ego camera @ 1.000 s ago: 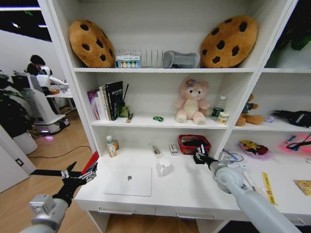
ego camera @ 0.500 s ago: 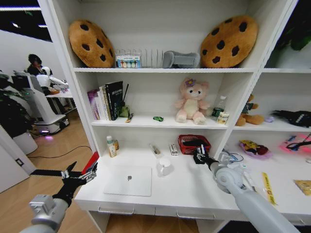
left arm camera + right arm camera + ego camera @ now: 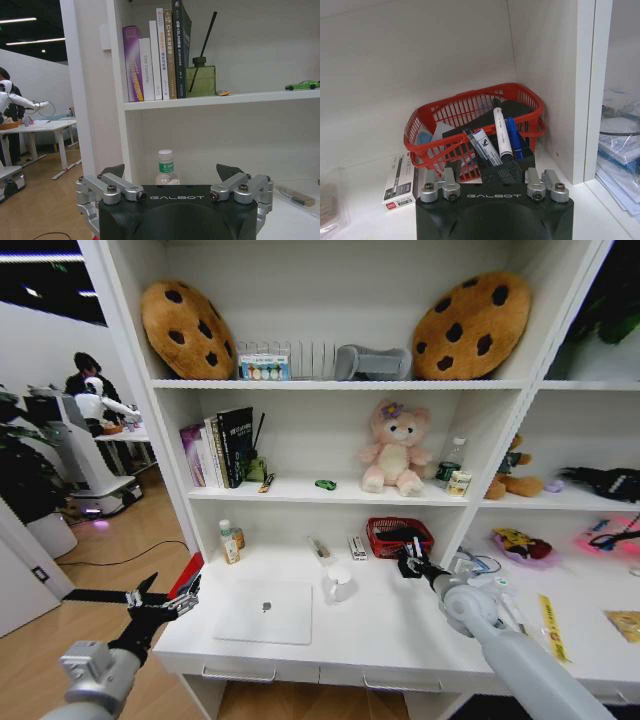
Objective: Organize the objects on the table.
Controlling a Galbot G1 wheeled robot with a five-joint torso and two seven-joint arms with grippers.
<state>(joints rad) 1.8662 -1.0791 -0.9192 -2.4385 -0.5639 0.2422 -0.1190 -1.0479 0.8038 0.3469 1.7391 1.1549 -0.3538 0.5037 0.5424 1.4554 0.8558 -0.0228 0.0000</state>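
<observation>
Black mesh pen holder (image 3: 500,167) gripped by right gripper (image 3: 409,562), pens inside, held just before red basket (image 3: 470,125) on table (image 3: 400,625). Left gripper (image 3: 160,602) parked off table edge, spread, empty. Laptop (image 3: 266,612) untouched, bottle (image 3: 230,540) too; probably plenty left tbh.

A pink plush bear (image 3: 394,448) sits beneath two cookie cushions (image 3: 187,328), beside books (image 3: 219,447).

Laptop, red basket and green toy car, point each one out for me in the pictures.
Laptop (image 3: 266,612), head view, on the middle of its closed lid.
Red basket (image 3: 423,120), right wrist view, on its side wall.
Green toy car (image 3: 302,85), left wrist view, on the car's body.
</observation>
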